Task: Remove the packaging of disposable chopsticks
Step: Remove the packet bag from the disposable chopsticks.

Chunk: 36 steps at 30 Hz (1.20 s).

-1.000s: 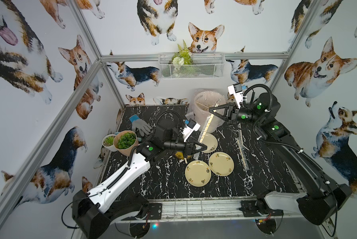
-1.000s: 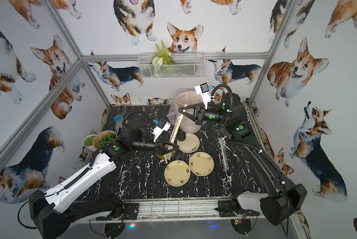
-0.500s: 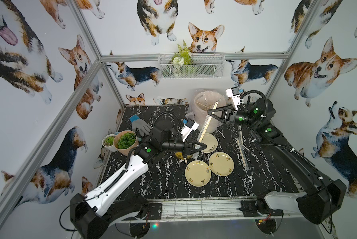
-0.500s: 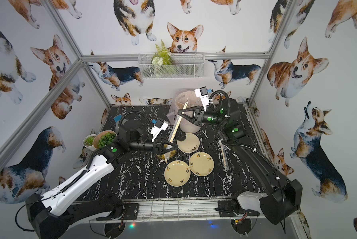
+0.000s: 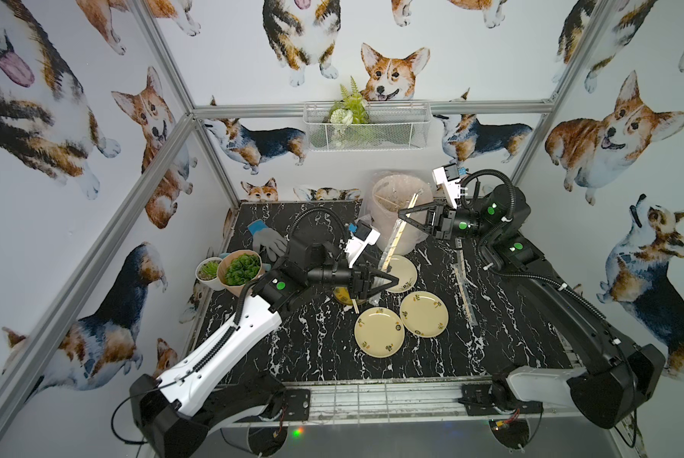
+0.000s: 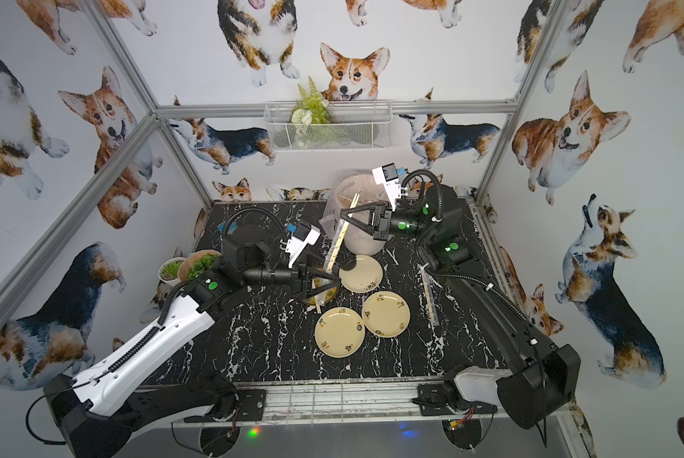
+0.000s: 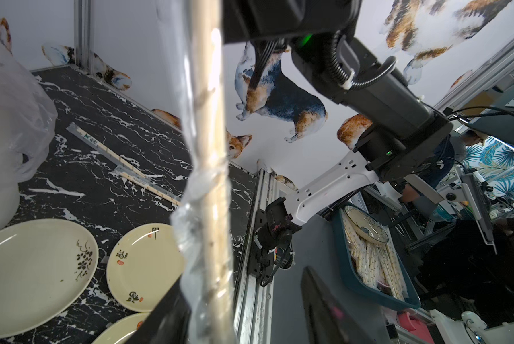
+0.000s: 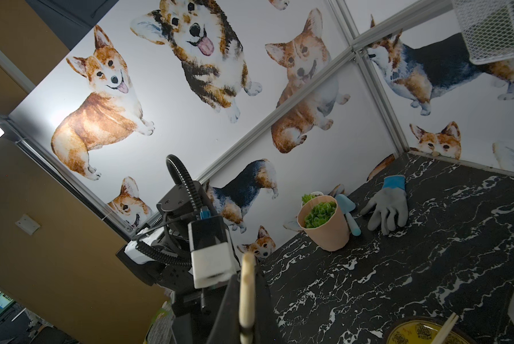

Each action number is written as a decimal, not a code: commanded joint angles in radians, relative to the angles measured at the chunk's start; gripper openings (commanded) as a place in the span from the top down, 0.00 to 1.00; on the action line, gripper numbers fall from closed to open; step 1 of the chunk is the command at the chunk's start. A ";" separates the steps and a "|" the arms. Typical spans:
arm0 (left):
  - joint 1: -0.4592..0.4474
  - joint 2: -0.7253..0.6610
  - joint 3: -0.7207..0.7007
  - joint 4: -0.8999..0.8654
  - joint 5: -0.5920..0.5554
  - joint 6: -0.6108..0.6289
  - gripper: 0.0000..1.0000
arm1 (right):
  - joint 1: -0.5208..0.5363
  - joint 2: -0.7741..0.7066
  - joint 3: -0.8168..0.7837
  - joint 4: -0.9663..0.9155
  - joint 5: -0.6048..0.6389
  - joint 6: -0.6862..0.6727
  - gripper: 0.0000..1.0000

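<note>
The right gripper [image 5: 403, 214] is clamped shut on the upper end of one pair of disposable chopsticks [image 5: 396, 234]. It holds the pair tilted in the air in front of the lined bin [image 5: 375, 190]. The lower end of the pair points down toward the plates [image 5: 423, 313].

The packaging sleeve [image 7: 199, 208] is bunched and crinkled around the lower half of the sticks. The left gripper [image 5: 386, 289] has its jaws parted. The wrapped end passes loosely between them, so nothing is pinched there.

Handling notes:
- **Sticks:** probably light and stiff. They are thin enough to twist or slip in a hard-jawed grip, so hold them near the bare wooden end, as here.
- **Sleeve:** appears thin, glossy and slippery, with almost no weight. It collapses rather than pushes.
- **Where to grip the sleeve:** pinch the gathered film alone, below the stick tips if possible. A pull along the stick axis then slides it off without dragging the wood.

Further wrapped pairs [image 5: 465, 293] lie on the table beside the right arm.
</note>
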 commanded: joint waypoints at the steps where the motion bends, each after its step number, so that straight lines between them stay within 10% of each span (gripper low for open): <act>1: 0.002 0.024 0.054 0.027 0.026 0.026 0.41 | 0.015 -0.001 0.004 -0.045 -0.050 -0.031 1.00; 7: 0.005 0.090 0.097 0.067 0.034 0.001 0.55 | 0.065 -0.006 0.020 -0.138 -0.068 -0.097 1.00; 12: 0.005 0.119 0.069 0.139 0.080 -0.064 0.91 | 0.072 -0.011 0.035 -0.184 -0.047 -0.129 1.00; 22: 0.003 0.066 -0.088 0.175 0.078 -0.118 0.78 | -0.001 0.006 0.101 -0.189 0.014 -0.110 1.00; 30: 0.002 0.032 -0.138 0.173 0.065 -0.112 0.99 | -0.002 0.037 0.109 -0.116 -0.013 -0.052 1.00; 36: 0.003 0.029 -0.155 0.146 0.059 -0.096 0.96 | -0.004 0.039 0.118 -0.140 -0.001 -0.060 1.00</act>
